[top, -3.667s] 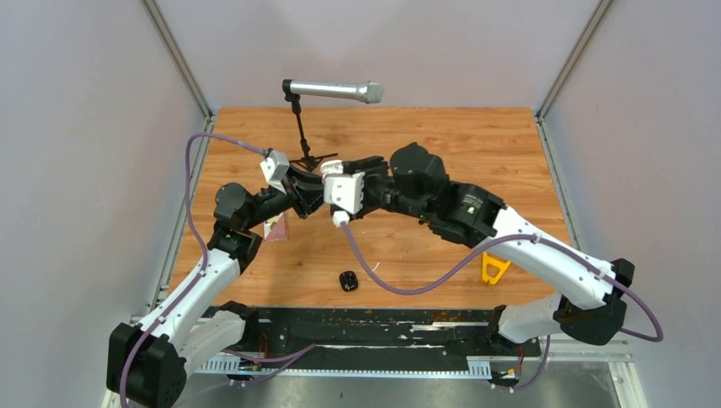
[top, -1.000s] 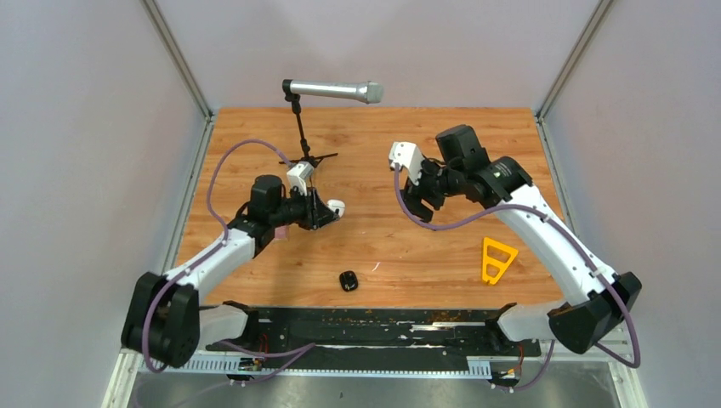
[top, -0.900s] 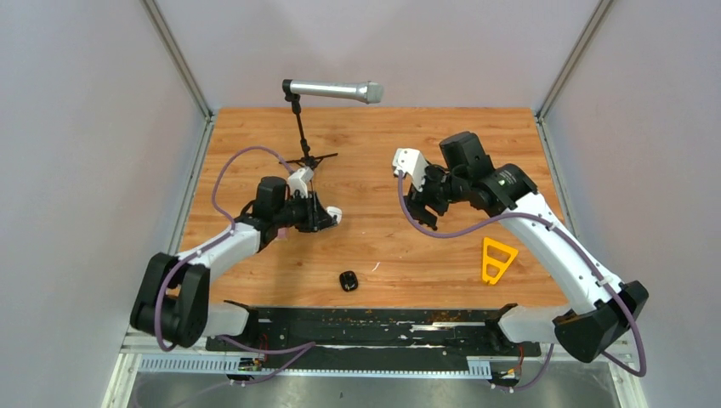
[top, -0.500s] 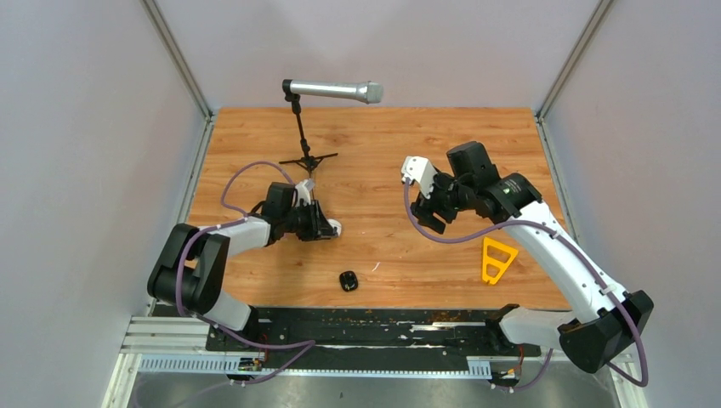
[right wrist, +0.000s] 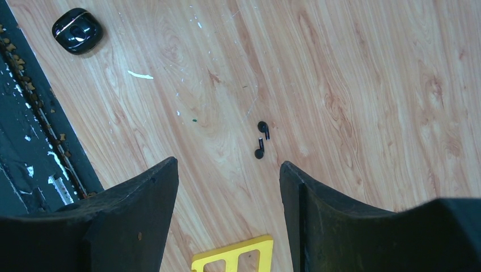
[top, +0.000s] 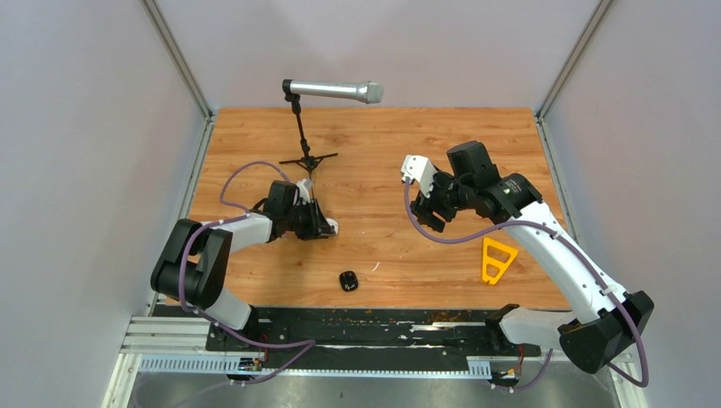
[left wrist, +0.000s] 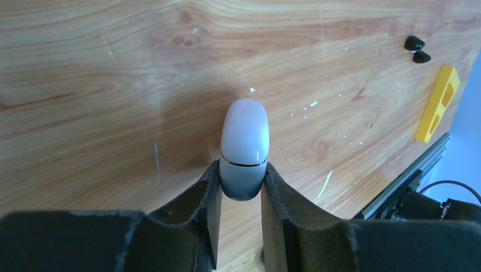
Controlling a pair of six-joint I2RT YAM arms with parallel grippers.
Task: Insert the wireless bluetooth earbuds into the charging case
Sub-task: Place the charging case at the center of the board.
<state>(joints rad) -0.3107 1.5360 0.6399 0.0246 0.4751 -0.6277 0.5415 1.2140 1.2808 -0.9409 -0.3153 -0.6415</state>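
Both arms have drawn apart since they met over the middle of the desk [top: 374, 136], and in the last second the left arm [top: 223, 231] has folded down low on its own side. Nearest the bases, a black charging case [top: 348, 280] lies on the wood, well apart from either arm, with a yellow triangular frame [top: 497, 259] off to its right. Farther in, the left jaws are clenched on the lower half of a closed white charging case [left wrist: 244, 133], which pokes out beyond the fingertips, low over the boards; whether it touches them cannot be told. Across from it the right arm [top: 544, 242] hangs above the desk, its jaws spread wide with nothing between them. Beneath them, in the right wrist view, the pair of black earbuds [right wrist: 261, 139] lies loose on the wood, close together, outside any case. At the far edge stands a silver microphone [top: 333, 89] on a small black tripod [top: 306, 160].
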